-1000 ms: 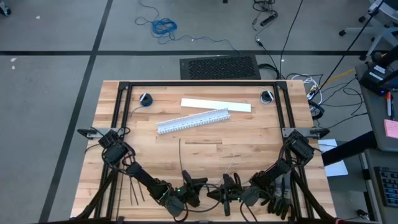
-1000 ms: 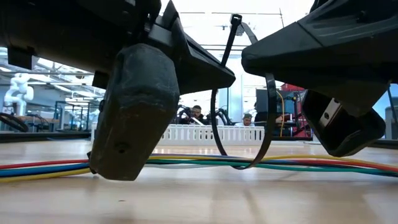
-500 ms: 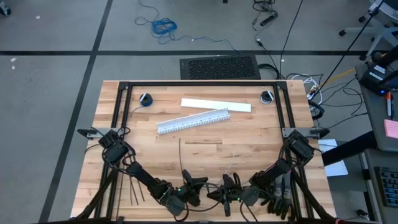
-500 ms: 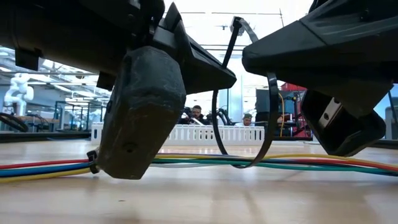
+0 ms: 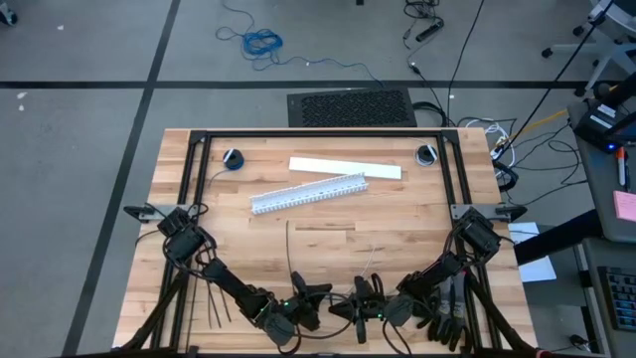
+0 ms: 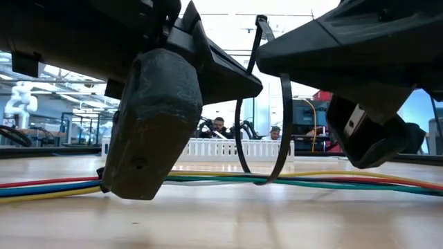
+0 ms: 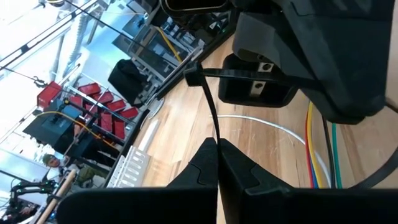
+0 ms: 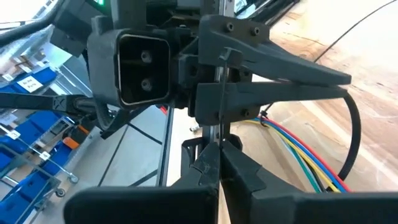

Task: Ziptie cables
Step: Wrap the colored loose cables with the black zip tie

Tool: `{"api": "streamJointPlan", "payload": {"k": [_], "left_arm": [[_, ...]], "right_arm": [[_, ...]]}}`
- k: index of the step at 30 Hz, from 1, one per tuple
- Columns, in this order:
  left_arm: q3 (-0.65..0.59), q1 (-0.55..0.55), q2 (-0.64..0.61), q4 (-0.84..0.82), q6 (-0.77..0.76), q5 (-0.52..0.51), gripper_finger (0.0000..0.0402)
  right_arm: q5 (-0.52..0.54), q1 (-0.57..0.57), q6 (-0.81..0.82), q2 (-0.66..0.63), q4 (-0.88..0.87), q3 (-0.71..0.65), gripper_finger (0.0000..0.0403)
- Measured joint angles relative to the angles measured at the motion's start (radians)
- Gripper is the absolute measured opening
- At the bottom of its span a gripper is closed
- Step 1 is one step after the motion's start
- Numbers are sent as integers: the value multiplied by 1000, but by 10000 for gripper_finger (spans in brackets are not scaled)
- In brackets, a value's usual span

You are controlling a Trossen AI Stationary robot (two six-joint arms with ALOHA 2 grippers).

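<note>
The cables (image 6: 332, 181) lie flat on the wooden table (image 5: 397, 224) at its near edge, a bundle of red, blue, green and yellow wires running across the low view under both of my grippers. A black ziptie (image 6: 282, 124) is looped around the bundle, its band curving under the wires and rising on both sides to a small head (image 6: 261, 23) above them. My left gripper (image 7: 217, 163) is closed tight on one thin strip of this ziptie, the strip running straight up from between my fingertips to the head. My right gripper (image 8: 217, 163) is also closed tight, pinching another thin strip of the ziptie that stands up in front of the left gripper's fingers. From above, both arms meet close together at the table's near edge. Spare zipties (image 5: 221, 303) lie on the wood near my left arm. Farther back rest a white slotted duct (image 5: 308, 193) and a flat white strip (image 5: 345, 167). People sit in the room beyond the table.
</note>
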Motion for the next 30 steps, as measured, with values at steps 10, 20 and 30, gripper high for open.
{"api": "streamJointPlan", "payload": {"k": [10, 20, 30], "left_arm": [[0, -4, 0, -29, 1, 0, 0], [0, -12, 0, -29, 138, -1, 0], [17, -13, 0, -27, 346, -35, 0]], "right_arm": [[3, 0, -1, 0, -1, 0, 0], [9, -9, -2, 0, 30, 0, 0], [-1, -16, 4, 0, 47, 0, 0]]}}
